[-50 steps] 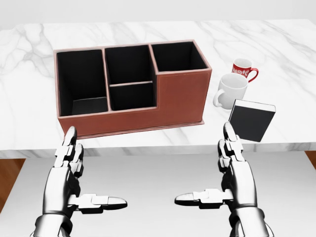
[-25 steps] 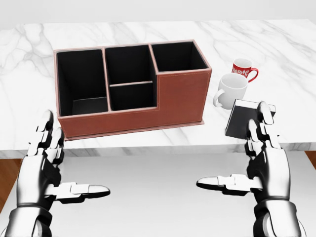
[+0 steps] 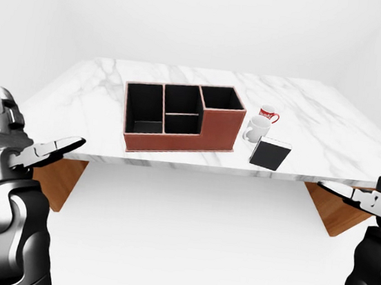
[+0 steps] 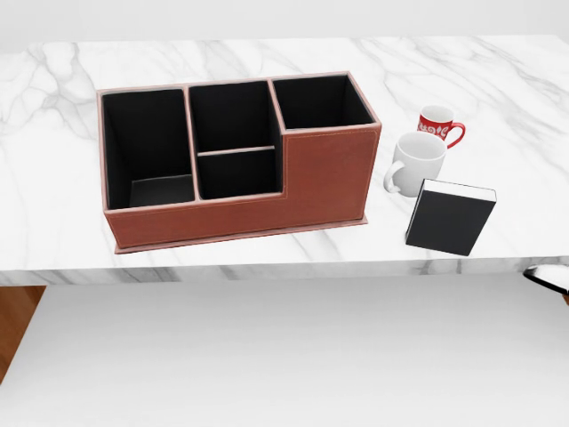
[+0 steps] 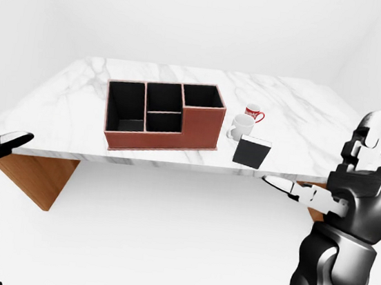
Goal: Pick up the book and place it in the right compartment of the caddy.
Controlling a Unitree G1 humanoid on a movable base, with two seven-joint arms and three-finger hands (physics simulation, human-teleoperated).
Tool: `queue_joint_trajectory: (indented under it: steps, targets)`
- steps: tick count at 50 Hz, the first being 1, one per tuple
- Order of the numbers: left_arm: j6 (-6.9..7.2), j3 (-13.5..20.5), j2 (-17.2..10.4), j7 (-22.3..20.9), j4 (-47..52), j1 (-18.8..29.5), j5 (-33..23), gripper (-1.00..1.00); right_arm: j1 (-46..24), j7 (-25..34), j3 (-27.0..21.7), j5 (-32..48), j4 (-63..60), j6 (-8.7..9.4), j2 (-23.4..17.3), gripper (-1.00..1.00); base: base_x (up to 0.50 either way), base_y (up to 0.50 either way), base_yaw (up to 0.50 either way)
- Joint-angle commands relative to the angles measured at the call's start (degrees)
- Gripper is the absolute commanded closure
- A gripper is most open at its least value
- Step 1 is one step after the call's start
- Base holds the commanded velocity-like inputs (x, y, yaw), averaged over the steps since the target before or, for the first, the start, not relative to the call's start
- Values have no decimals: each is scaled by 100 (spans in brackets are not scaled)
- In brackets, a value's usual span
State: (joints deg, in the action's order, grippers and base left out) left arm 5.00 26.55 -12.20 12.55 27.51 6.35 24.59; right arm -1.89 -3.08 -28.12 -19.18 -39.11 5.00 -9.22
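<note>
- We judge the book [image 4: 450, 218] stiff and light; grip its two side edges.
- Our left hand [image 3: 9, 144] and right hand [image 5: 362, 184] hang spread apart, empty.

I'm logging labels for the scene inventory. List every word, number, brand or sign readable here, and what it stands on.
No readable text anywhere in these views.
red mug: a white pattern on its side, too small and blurred to tell whether it holds letters.
book: plain black cover, no title visible.
white mug: blank.
caddy: plain brown wall, no label.
</note>
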Motion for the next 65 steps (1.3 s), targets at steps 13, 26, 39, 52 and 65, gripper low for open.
queue_joint_trajectory:
  steps: [13,26,39,52,65]
  targets:
    - [0,186,-143,321,152,55,261,-100,-8,-15,-195,-154,-307,0,-120,-100,5,0,0]
    - [0,75,-67,254,-26,34,129,-100,4,34,-186,-98,-268,0,-86,-100,30,0,0]
    - [0,58,-54,231,-19,24,125,-100,5,39,-144,-80,-284,0,-73,-100,30,0,0]
    - [0,82,-74,235,32,39,165,-100,-12,37,-181,-107,-318,0,-89,-100,30,0,0]
    - [0,84,-74,246,27,43,170,-100,-6,71,-179,-83,-221,0,-88,-100,30,0,0]
